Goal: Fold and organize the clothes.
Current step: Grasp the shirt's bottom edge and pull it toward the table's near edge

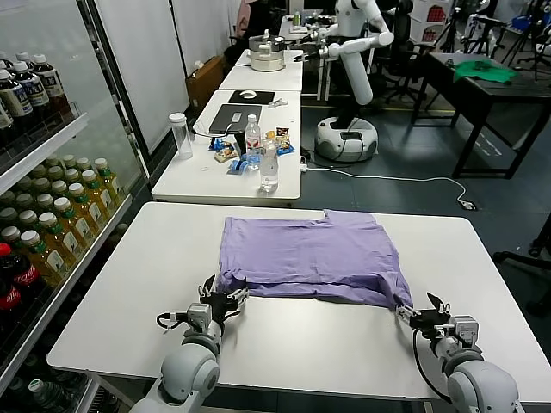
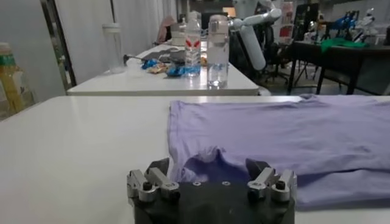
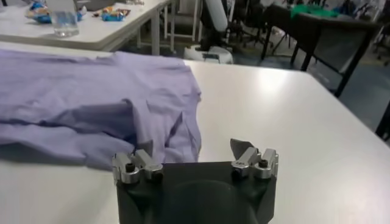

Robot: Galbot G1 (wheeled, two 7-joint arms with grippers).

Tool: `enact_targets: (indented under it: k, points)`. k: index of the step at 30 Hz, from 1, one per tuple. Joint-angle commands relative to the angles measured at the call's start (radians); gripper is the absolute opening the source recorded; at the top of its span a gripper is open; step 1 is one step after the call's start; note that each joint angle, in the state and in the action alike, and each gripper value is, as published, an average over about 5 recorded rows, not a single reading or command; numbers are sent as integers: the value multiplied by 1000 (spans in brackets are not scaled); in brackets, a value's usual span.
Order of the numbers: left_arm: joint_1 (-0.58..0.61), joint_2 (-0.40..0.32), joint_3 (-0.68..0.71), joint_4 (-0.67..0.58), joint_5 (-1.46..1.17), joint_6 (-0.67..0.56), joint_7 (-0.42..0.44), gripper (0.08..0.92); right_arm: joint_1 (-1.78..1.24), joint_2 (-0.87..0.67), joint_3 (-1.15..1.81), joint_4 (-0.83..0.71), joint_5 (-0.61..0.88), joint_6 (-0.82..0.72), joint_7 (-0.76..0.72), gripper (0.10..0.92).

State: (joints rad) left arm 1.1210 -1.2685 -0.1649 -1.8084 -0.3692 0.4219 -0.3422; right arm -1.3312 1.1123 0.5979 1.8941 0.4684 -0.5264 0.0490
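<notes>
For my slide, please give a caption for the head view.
Both open grippers, left gripper and right gripper, at the near corners of the folded purple T-shirt.

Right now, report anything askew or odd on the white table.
The lavender T-shirt is folded unevenly: its near edge bunches in wrinkles and one corner trails toward the open right gripper. The open left gripper sits at the opposite corner.

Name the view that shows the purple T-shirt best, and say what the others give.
The head view: the whole folded T-shirt lies spread on the white table, every edge visible. The left wrist view shows only part of it past the open left claw; the right wrist view shows its rumpled sleeve end.
</notes>
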Motion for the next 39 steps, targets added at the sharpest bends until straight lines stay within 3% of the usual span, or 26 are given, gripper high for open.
enact_targets:
  k: [1, 12, 20, 24, 39]
  points:
    - [-5, 0, 1, 30, -37, 9, 4, 697, 27, 1, -20, -45, 24, -10, 4, 638]
    - [-5, 4, -1, 14, -83, 20, 7, 377, 13, -18, -23, -31, 38, 17, -21, 318]
    - [20, 13, -9, -21, -91, 18, 6, 155, -32, -19, -10, 15, 39, 31, -38, 134]
    - [49, 25, -18, -71, -91, 17, 4, 103, -78, -23, 13, 65, 39, 32, -40, 125]
    - [300, 82, -54, -343, -75, 18, -8, 102, -361, -35, 145, 286, 40, 27, -33, 125]
